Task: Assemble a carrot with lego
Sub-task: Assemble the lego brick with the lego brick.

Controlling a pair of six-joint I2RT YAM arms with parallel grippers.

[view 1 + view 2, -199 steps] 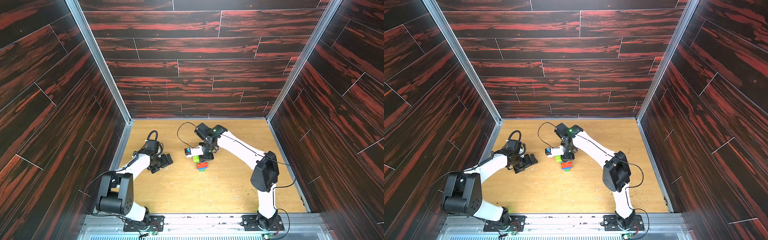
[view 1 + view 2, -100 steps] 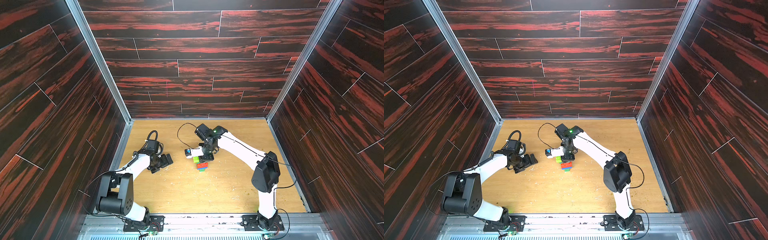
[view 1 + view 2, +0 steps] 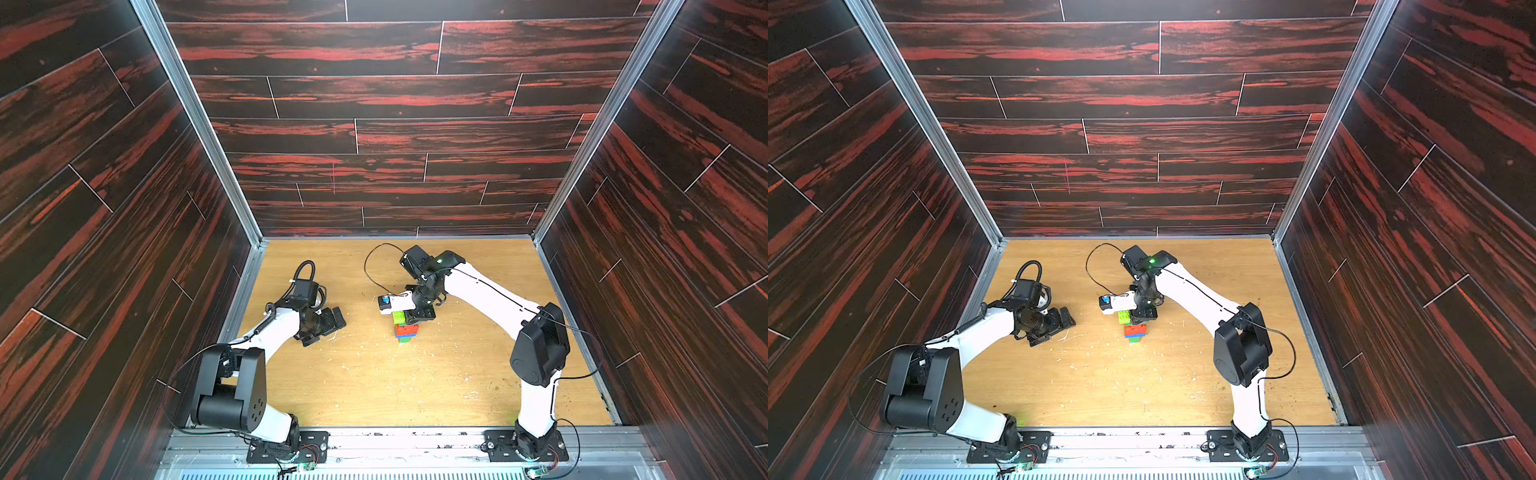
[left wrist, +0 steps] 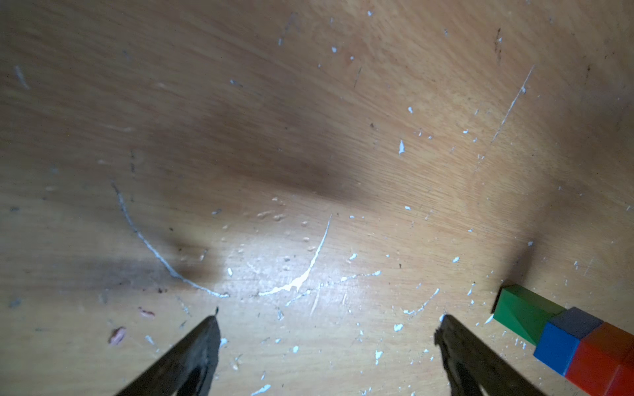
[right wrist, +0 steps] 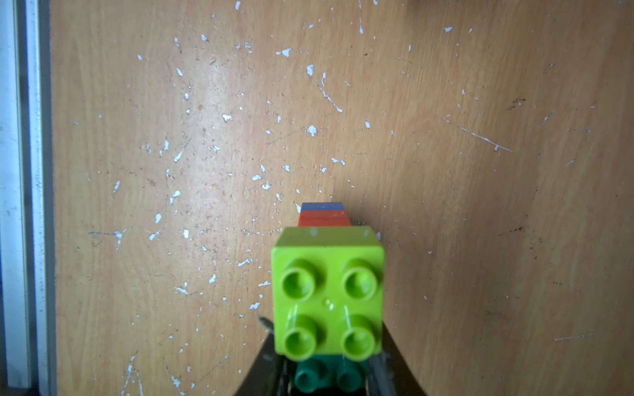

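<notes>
Carrot (image 3: 406, 329) held by its teal end.
My right jaws clench it; my left jaws hang released over the worktop (image 3: 374, 382).

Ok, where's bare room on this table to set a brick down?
Widest bare wood: the near strip of the table between the left arm and right arm. Also bare: the far right corner behind the right arm. Crowded: mid-table, where the right claw grips the carrot beside the open left claw.
</notes>
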